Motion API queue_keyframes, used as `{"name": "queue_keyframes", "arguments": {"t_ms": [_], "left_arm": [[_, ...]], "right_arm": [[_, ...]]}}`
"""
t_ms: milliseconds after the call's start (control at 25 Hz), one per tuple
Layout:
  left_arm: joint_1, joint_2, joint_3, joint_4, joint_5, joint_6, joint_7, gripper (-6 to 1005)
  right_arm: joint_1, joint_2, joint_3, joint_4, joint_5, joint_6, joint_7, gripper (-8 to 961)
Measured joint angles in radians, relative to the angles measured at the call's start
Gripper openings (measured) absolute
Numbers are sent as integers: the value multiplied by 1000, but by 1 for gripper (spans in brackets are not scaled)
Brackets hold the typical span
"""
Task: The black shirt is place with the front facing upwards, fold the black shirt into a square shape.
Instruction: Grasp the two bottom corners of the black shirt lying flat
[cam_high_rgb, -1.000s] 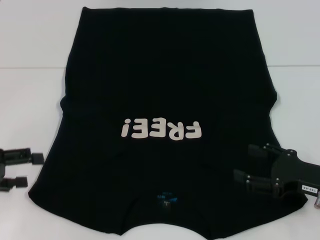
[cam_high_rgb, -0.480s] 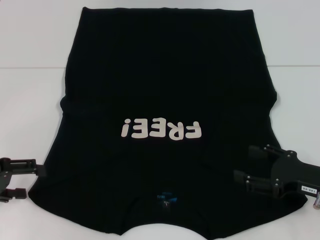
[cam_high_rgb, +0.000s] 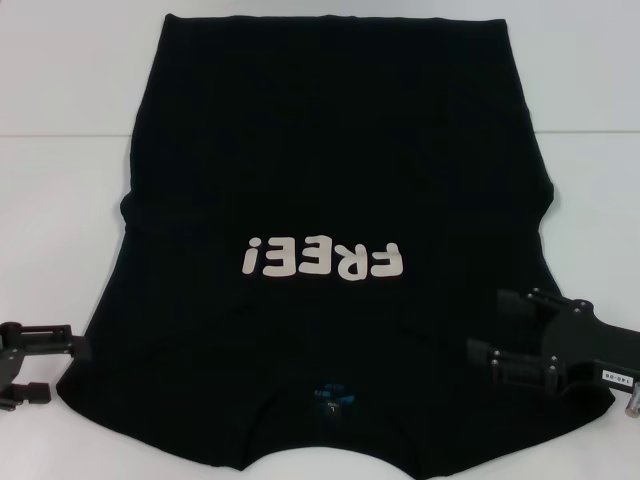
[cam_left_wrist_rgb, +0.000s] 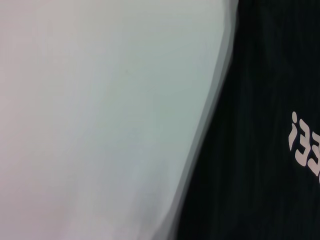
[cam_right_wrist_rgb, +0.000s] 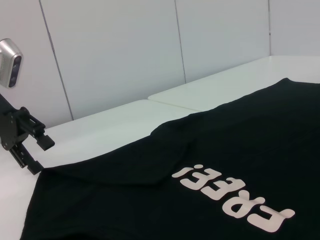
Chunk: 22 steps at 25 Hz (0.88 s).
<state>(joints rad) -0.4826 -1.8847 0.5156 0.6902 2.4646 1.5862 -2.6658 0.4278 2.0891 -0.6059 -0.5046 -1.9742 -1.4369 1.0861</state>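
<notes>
Fingers (cam_high_rgb: 55, 345) spread, black shirt (cam_high_rgb: 330, 160) flat, print-up

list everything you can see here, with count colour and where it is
black shirt: one, black, spread flat across the middle of the table, front up, collar end nearest the robot
FREE! print: one, off-white, on the shirt's front, upside down in the head view
neck label: one, small, blue, at the collar
table: one, white, under the shirt
wall panels: white, behind the table in the right wrist view
left claw: one, black, open, at the shirt's near left corner by the sleeve edge
right claw: one, black, open, over the shirt's near right side
</notes>
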Motion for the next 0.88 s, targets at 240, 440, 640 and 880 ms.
{"name": "queue_keyframes", "arguments": {"t_ms": [240,440,640,880], "left_arm": [[-9,5,1,-42,0,-24,3,916],[-14,6,4,-47,0,-32,4,912],[-20,-1,5,-48,0,-35,5,907],[-36,-4,6,-69,-5,-39,9,902]], "right_arm": [[2,0,0,0,0,1,0,900],[3,0,0,0,0,1,0,900],[4,0,0,0,0,-2,0,900],[6,0,0,0,0,-5,0,900]]}}
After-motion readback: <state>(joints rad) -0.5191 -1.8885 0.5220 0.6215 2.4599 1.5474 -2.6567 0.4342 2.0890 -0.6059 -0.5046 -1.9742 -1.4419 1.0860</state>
